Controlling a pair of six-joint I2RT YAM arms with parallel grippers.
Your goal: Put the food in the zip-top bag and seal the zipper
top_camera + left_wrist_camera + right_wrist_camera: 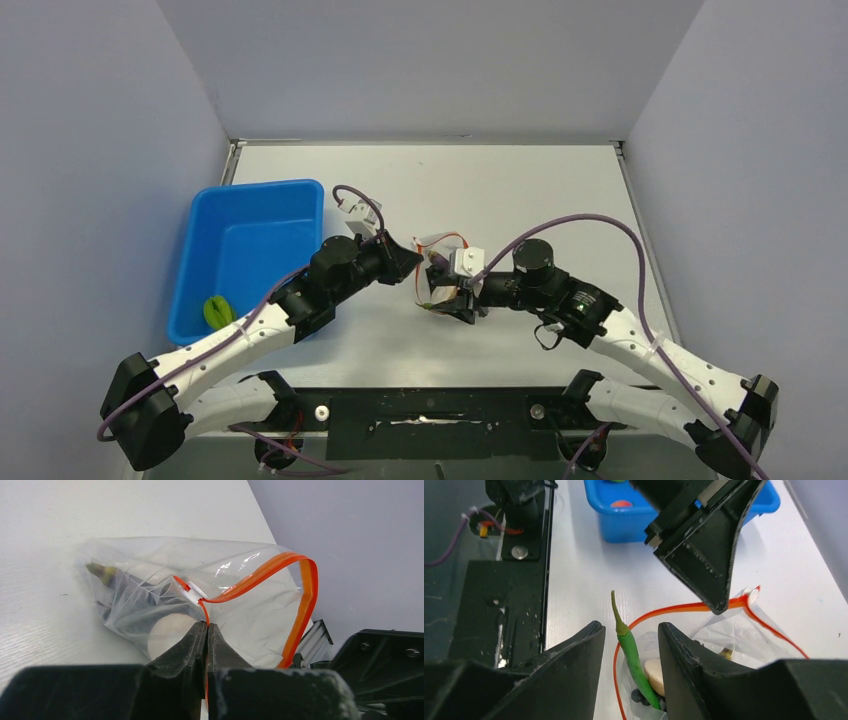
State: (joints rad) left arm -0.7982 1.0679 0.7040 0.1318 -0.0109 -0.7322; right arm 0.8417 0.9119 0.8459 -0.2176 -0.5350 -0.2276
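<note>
The zip-top bag point(440, 272) is held up over the table point(520, 200), near the blue tray point(250, 250) on its right in the top view. The left gripper point(207, 626) is pressed together on the red zipper point(260, 572). The right gripper point(631, 630) has its jaws parted either side of the green pod point(633, 657), which leans into the bag's mouth beside the pale disc point(655, 674). A lime-green fruit point(216, 311) and an orange-red fruit point(622, 503) sit in the tray.

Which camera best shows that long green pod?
The right wrist view: the green pod sticks out of the bag, close up and unobstructed. From above it is mostly hidden; the left wrist view shows only vague shapes through the plastic.
</note>
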